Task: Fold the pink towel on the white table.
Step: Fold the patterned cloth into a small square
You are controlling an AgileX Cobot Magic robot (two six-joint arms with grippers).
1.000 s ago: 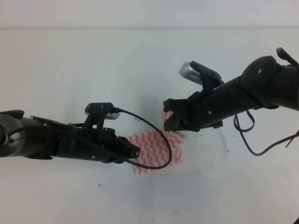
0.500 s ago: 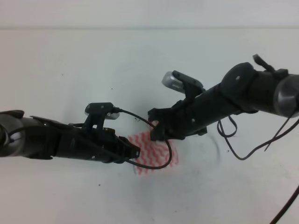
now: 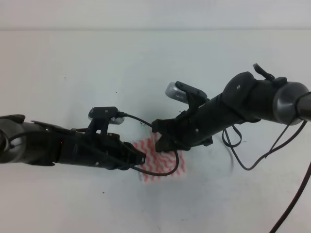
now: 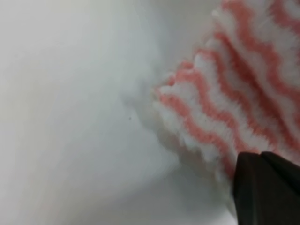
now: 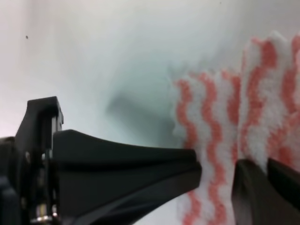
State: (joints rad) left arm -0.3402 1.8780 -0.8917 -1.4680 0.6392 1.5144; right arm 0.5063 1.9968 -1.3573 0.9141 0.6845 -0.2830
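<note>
The pink towel (image 3: 167, 164) lies on the white table (image 3: 146, 73) near the middle, partly covered by both arms. My left gripper (image 3: 141, 158) is at the towel's left edge, and in the left wrist view its dark fingers (image 4: 267, 187) are shut on the striped pink towel (image 4: 225, 93). My right gripper (image 3: 158, 140) reaches in from the right and holds a raised edge of the towel above its upper left part. In the right wrist view its fingers (image 5: 131, 164) pinch the pink towel (image 5: 213, 126). The towel's middle is in view between the grippers.
A black cable (image 3: 167, 171) from the left wrist camera loops over the towel. More cables (image 3: 243, 158) hang from the right arm onto the table. The table's far edge (image 3: 155, 30) runs along the top.
My right gripper has moved left across the towel, carrying its edge along, so less of the cloth shows. The left arm has not moved.
</note>
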